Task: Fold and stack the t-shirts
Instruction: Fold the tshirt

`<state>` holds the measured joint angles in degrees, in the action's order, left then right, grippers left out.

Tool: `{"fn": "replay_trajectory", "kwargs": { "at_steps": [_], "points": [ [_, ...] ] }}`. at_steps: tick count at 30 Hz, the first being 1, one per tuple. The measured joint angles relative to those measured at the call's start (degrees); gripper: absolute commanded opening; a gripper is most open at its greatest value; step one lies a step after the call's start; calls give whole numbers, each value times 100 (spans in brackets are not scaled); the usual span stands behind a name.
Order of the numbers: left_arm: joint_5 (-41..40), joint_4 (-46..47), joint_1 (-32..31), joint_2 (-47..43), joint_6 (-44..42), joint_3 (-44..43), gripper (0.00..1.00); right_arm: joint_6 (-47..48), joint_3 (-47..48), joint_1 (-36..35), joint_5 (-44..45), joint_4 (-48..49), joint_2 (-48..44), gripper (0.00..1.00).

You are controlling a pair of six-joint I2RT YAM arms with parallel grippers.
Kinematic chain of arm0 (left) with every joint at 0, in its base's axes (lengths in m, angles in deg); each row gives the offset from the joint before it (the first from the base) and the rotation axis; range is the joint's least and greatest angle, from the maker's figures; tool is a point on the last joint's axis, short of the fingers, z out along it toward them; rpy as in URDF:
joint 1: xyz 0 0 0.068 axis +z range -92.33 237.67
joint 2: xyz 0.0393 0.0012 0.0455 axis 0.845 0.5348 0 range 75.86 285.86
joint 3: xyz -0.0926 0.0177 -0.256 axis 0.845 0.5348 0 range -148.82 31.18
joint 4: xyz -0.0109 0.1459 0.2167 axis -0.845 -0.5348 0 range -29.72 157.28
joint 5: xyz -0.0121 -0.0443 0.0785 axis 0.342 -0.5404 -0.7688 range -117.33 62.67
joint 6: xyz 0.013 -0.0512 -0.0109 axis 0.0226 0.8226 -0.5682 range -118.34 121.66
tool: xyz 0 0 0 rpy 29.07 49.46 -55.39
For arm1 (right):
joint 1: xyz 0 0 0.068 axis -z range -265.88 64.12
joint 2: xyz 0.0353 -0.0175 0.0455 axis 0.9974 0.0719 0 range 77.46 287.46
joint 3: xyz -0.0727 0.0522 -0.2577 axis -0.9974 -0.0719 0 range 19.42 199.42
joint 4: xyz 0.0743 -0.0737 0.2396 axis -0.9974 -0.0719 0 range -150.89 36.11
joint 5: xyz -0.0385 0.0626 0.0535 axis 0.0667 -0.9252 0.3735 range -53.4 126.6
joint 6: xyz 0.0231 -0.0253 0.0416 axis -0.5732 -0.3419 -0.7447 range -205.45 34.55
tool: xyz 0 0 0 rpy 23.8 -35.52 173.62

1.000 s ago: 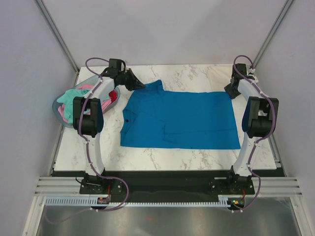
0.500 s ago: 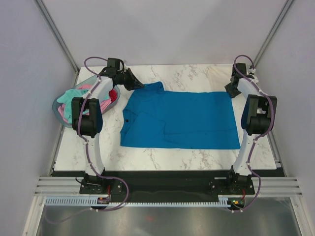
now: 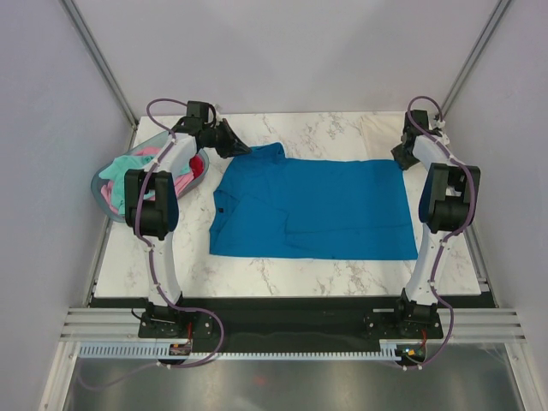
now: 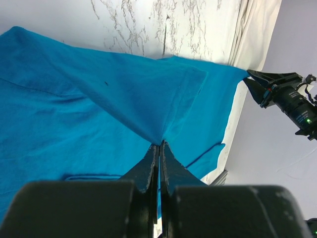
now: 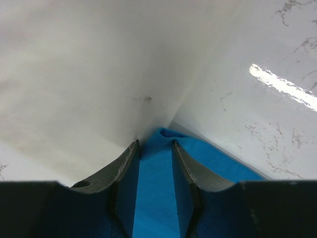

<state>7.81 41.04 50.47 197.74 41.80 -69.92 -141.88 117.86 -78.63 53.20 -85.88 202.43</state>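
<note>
Top external view: the blue shirt [image 3: 312, 210] lies spread flat on the marble table [image 3: 282, 274], with bare stone along its near side. To its left a basket [image 3: 96, 187] holds mint, pink and red shirts [image 3: 128, 167], partly hidden by the left arm. The left gripper [image 3: 238, 147] pinches the shirt's far left corner, fingers pressed together. The right gripper [image 3: 400, 157] is closing on the far right corner, blue cloth filling its half-closed jaws. A cream shirt [image 3: 377, 128] lies just beyond; its shape is hard to make out.

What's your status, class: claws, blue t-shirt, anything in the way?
Left claw shut on blue t-shirt, far-left corner. Right claw closing on far-right corner. Shirt spread out. Cream cloth beside right claw.
</note>
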Motion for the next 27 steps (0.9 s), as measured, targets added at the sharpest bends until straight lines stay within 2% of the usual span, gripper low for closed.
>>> {"fn": "replay_trajectory", "kwargs": {
  "at_steps": [3, 6, 7, 10, 21, 27],
  "points": [
    [-2, -13, 0, 0, -2, -4, 2, -9, 0, 0, 2, 2, 4, 32],
    [-4, -39, 0, -2, -17, -22, 2, -17, 0, 4, 2, 2, 4, 18],
    [-11, -74, 0, -9, -37, -33, 2, -22, 0, 4, 4, 4, 4, 10],
    [-105, -251, 0, -44, -122, -92, 2, -13, 0, 4, 17, 7, 4, 0],
    [-551, -1001, 92, -481, -535, -227, 2, 223, -129, 4, 13, 37, -101, 0],
    [-562, -1257, 179, -835, -699, -160, 2, 420, -603, 7, -46, 208, -354, 0]
  ]
}}
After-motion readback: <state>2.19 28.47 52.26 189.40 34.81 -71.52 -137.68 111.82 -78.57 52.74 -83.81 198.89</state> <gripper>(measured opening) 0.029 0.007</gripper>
